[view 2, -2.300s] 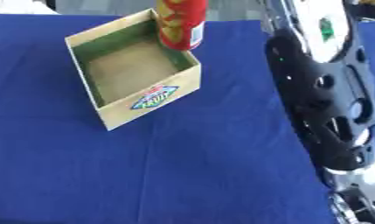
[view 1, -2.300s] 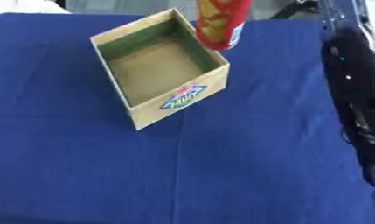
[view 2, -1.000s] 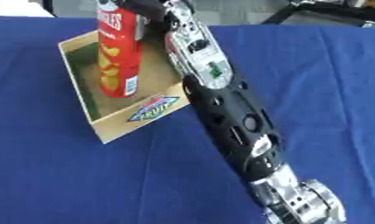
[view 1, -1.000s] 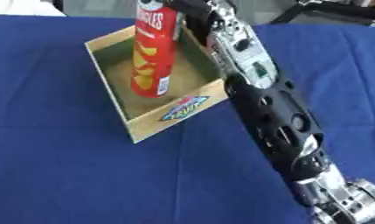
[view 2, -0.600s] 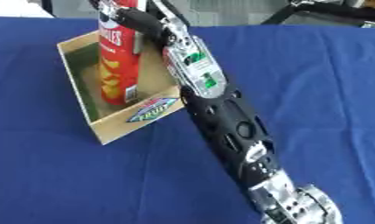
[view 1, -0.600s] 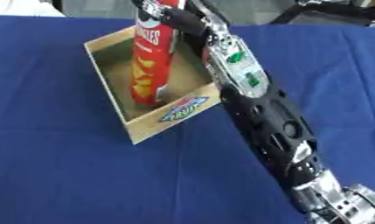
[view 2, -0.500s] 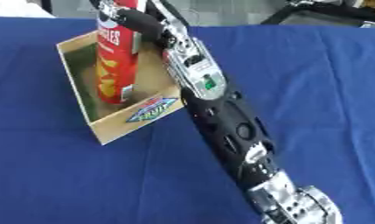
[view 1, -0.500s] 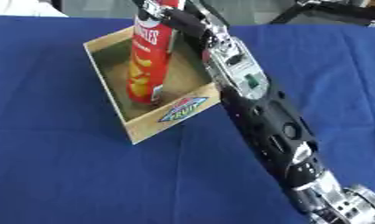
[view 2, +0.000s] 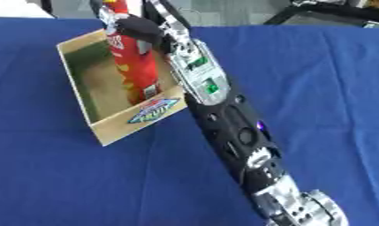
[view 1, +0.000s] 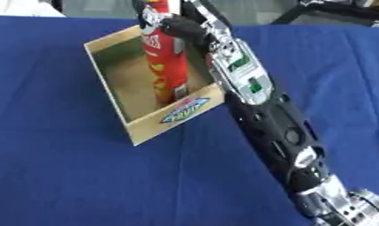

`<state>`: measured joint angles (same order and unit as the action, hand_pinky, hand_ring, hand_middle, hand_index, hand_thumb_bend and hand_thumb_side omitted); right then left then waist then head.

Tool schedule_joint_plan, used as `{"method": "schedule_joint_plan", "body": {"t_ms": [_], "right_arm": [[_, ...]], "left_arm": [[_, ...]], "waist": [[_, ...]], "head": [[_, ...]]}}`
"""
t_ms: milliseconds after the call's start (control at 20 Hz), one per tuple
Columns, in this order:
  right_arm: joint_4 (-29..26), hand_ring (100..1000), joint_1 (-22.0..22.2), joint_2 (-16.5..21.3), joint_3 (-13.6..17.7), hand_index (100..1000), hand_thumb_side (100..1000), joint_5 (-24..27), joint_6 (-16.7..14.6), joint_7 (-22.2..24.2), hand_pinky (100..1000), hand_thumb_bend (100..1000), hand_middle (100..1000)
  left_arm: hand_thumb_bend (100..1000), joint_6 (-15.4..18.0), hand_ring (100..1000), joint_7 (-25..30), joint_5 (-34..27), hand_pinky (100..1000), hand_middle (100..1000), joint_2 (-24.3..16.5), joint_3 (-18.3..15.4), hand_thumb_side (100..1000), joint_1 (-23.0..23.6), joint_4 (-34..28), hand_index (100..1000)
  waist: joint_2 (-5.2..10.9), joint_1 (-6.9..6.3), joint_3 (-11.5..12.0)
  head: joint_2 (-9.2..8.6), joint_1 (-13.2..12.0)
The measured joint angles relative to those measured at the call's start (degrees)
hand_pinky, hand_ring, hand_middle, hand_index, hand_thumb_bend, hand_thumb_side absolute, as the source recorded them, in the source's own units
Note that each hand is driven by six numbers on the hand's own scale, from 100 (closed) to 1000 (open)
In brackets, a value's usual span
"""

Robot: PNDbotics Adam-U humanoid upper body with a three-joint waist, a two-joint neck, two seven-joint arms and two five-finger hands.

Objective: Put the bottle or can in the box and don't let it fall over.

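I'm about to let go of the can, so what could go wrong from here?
The tall red can stands in the wooden box, near its right wall, with the right hand wrapped near its top. Opening sideways could tip it. The forearm lies close over that wall, so pulling back might drag the box.

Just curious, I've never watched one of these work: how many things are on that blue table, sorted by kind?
Tall red cans: 1, standing in the box, held by the right robot hand
Wooden boxes: 1
Total: 2
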<state>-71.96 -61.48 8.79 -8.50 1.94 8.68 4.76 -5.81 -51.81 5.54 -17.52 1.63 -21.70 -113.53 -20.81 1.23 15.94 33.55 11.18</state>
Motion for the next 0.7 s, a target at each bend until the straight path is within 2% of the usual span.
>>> {"method": "schedule_joint_plan", "body": {"t_ms": [400,700], "right_arm": [[-1.72,1000,0.03,0.01,-0.22,1000,105,-5.80,-0.62,6.59,1000,100,1000],[-1.84,1000,0.03,0.02,0.93,1000,105,-7.34,-1.12,10.10,1000,100,1000]], "left_arm": [[327,0.03,540,0.11,0.00,687,669,0.00,0.00,599,0.01,0.00,752],[327,0.05,540,0.25,0.01,687,669,0.00,0.00,599,0.07,0.00,752]], "waist": [[0.29,-0.11,-0.80],[0.44,-0.23,-0.99]], "head": [[0.01,-0.60],[0.02,-0.92]]}}
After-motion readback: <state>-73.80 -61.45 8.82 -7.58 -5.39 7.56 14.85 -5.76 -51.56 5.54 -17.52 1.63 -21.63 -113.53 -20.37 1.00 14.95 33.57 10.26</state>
